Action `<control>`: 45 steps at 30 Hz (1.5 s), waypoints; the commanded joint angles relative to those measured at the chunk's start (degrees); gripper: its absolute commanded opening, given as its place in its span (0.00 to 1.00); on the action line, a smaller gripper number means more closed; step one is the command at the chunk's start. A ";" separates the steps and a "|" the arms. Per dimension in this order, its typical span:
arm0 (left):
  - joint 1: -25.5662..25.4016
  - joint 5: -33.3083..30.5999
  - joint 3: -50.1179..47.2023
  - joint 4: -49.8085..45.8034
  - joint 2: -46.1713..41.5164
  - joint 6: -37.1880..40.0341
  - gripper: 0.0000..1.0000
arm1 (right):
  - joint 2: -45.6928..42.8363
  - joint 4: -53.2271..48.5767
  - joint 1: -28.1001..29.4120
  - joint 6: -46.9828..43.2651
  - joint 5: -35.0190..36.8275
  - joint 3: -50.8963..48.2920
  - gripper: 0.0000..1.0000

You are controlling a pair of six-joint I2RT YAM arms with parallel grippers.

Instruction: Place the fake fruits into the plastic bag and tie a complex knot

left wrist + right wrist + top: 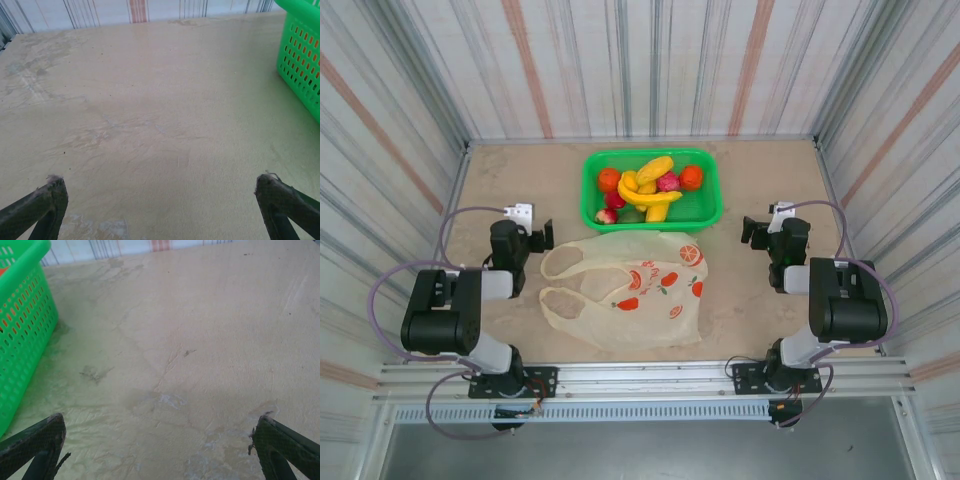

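Striped walls (620, 70), beige tabletop (760, 300). Plastic bag (630, 290) flat between arms, handles facing left arm, likely for opening. Fake fruits (650, 185) heaped in green basket (712, 190) just behind, none bagged. Left jaws, right jaws spread, empty, ready.

fake fruits (650, 188) in green basket (588, 195), plastic bag (640, 292) flat beside

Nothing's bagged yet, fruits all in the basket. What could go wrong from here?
1. The bag lies flat with its mouth shut; fruits released over it may just roll off.
2. Its handles lie flat on the table, likely hard to pinch.
3. The fruits are piled in the basket; lifting a banana could drag others out.
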 commanded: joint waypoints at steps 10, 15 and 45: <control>0.54 2.83 0.12 -0.39 0.10 0.45 0.99 | -0.02 -0.11 0.05 0.83 -0.53 -0.15 0.99; -2.15 -1.73 -1.34 2.54 -0.08 1.83 0.99 | -0.07 0.00 0.25 0.65 -0.22 -0.24 0.99; -1.10 0.34 -0.31 0.71 0.10 1.38 0.99 | -0.07 0.06 0.49 0.59 0.05 -0.33 0.99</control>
